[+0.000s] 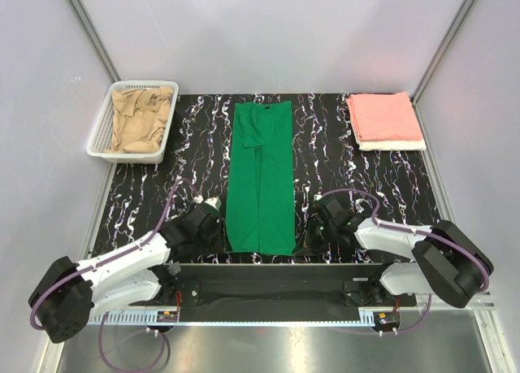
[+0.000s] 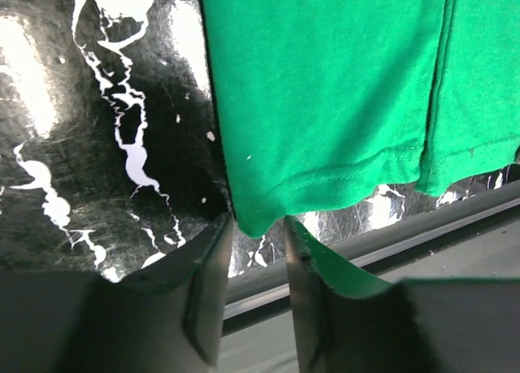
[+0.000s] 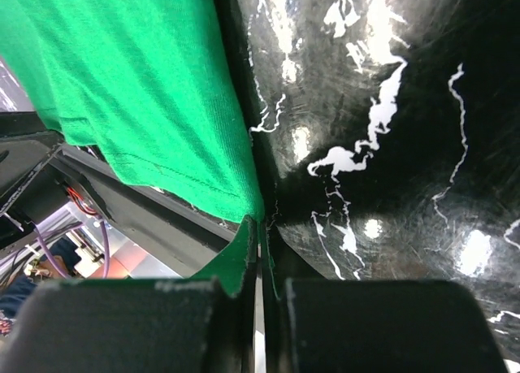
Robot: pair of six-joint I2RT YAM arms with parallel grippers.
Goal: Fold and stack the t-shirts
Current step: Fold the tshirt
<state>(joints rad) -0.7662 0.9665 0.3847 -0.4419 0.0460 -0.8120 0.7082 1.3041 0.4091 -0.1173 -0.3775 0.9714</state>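
Green t-shirt (image 1: 260, 178) is lying long. Right gripper (image 3: 260, 224) is pinching one near corner, left gripper (image 2: 258, 223) is sitting slightly open at the other, likely to fold it.

centre strip: green t-shirt (image 1: 260, 178) lies flat
either side: bare table (image 1: 341, 170), open lanes running front to back
far left corner: basket (image 1: 126, 157) walls stand up
far right corner: pink t-shirt (image 1: 383, 117) stack, low
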